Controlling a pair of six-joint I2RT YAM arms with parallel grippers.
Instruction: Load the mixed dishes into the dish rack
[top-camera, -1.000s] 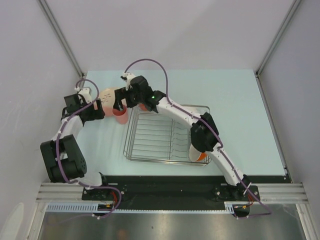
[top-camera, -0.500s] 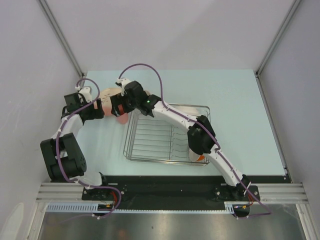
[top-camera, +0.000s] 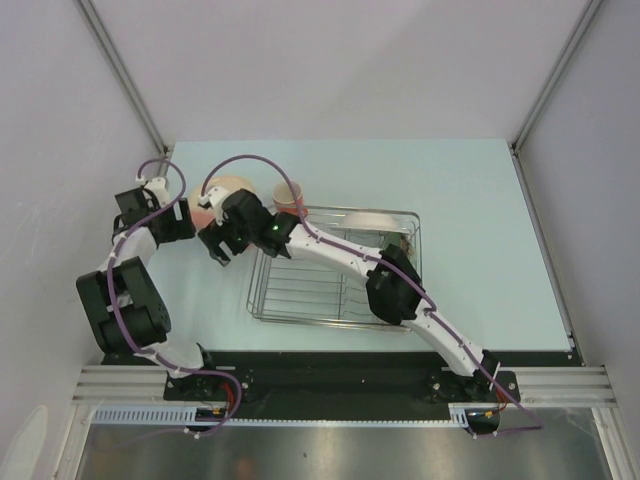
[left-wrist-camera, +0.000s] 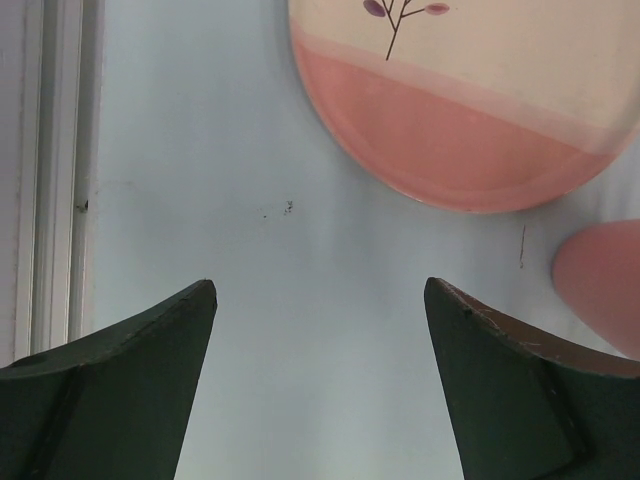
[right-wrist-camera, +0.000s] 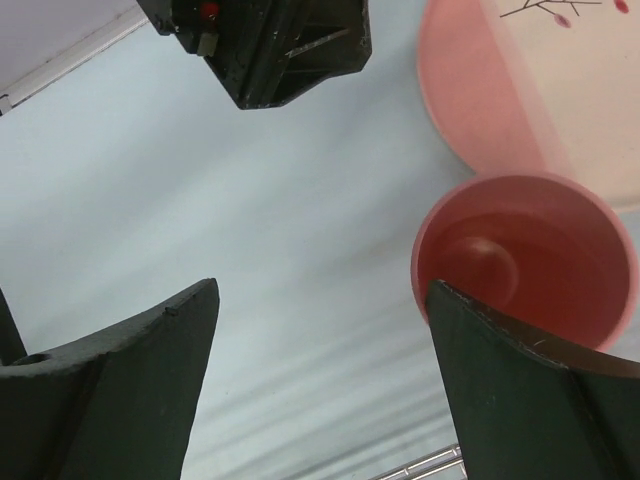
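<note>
My left gripper hangs open over bare table, just short of the cream-pink leaf-motif plate. The pink cup stands upright next to that plate. My right gripper is open too, nothing between its fingers, with the cup just outside its right finger. In the top view the right wrist hides the cup. An orange mug stands at the far left corner of the dish rack. A pale dish lies at the rack's far side.
Both grippers are close together left of the rack; the left one shows in the right wrist view. The right arm crosses over the rack and hides its front right corner. A rack wire lies just below the right gripper. The table's left edge is near.
The right gripper swung left and nearer, off the plate and cup to the table beside the rack, uncovering the mug. The left gripper drew back toward the left.
</note>
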